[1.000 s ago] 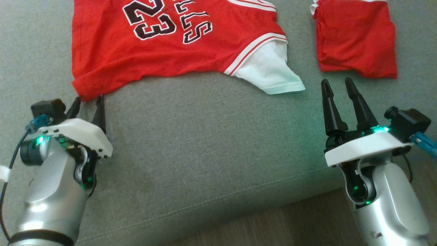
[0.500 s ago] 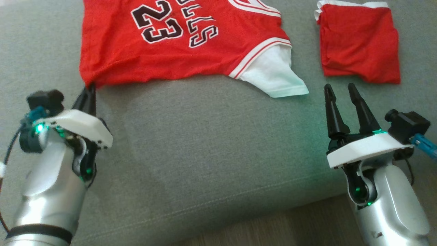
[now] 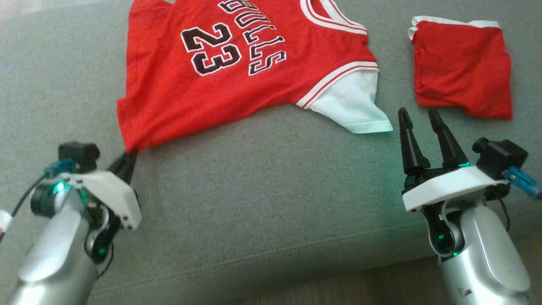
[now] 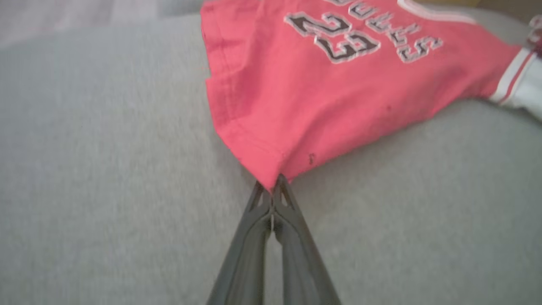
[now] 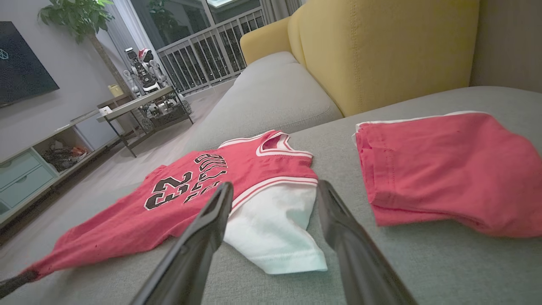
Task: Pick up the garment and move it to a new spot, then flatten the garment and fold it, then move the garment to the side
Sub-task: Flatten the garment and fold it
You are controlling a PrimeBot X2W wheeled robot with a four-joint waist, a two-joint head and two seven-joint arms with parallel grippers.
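Observation:
A red jersey [image 3: 237, 76] marked "BULLS 23", with a white sleeve [image 3: 351, 106], lies spread on the grey sofa seat [image 3: 262, 190]. My left gripper [image 3: 130, 153] is shut on its near left hem corner, which is stretched to a point; the left wrist view shows the jersey [image 4: 322, 93] pinched at the left gripper [image 4: 271, 186]. My right gripper [image 3: 417, 113] stands open just right of the sleeve tip, holding nothing. In the right wrist view the right gripper [image 5: 275, 190] frames the sleeve [image 5: 275, 228] of the jersey [image 5: 178, 199].
A folded red garment [image 3: 463, 70] with white trim lies at the back right of the seat, seen too as the folded garment [image 5: 449, 169]. A yellow cushion [image 5: 381, 51] stands behind. The seat's front edge [image 3: 296, 271] drops to wooden floor [image 3: 381, 288].
My left gripper shut on the jersey's hem corner and pulled it toward the front right. The head camera shifted too, so the whole picture sits lower and further right.

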